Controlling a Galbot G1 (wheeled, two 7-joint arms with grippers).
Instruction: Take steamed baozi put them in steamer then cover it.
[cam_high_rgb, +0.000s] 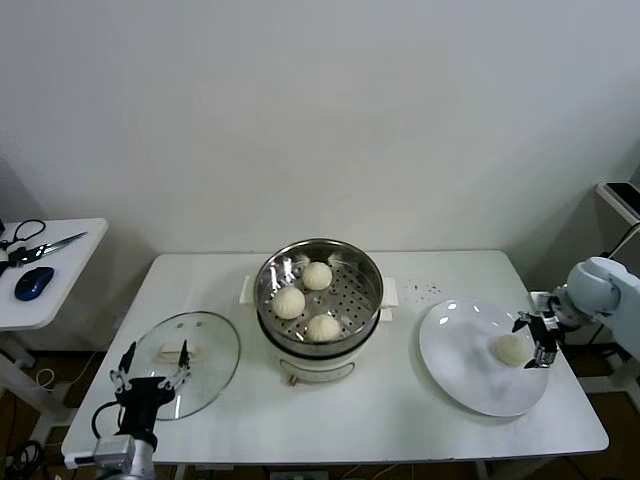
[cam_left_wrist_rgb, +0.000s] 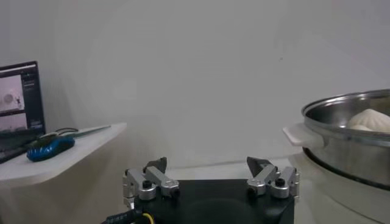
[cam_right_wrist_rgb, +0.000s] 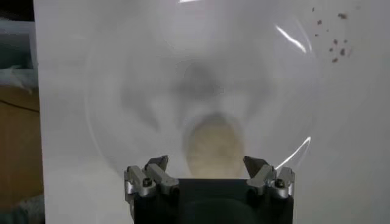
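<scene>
Three cream-white baozi (cam_high_rgb: 304, 300) lie in the shiny steel steamer (cam_high_rgb: 275, 262) on its cream-white pot base at the table's middle. A fourth baozi (cam_high_rgb: 511, 348) lies on the white plate (cam_high_rgb: 455, 355) at the right. My right gripper (cam_high_rgb: 537, 340) is open just above it, fingers apart on either side; the right wrist view shows this bun (cam_right_wrist_rgb: 214, 146) between the open fingertips of the right gripper (cam_right_wrist_rgb: 206, 162). The glass cover (cam_high_rgb: 212, 355) with its cream bar handle lies flat on the table at the left. My left gripper (cam_high_rgb: 152, 364) is open high above the table; it also shows in the left wrist view (cam_left_wrist_rgb: 208, 162).
A small side table (cam_high_rgb: 55, 265) at the far left holds scissors and a blue mouse (cam_high_rgb: 33, 282). The steamer's rim (cam_left_wrist_rgb: 341, 122) shows in the left wrist view. Dark crumbs (cam_high_rgb: 425, 291) lie behind the plate.
</scene>
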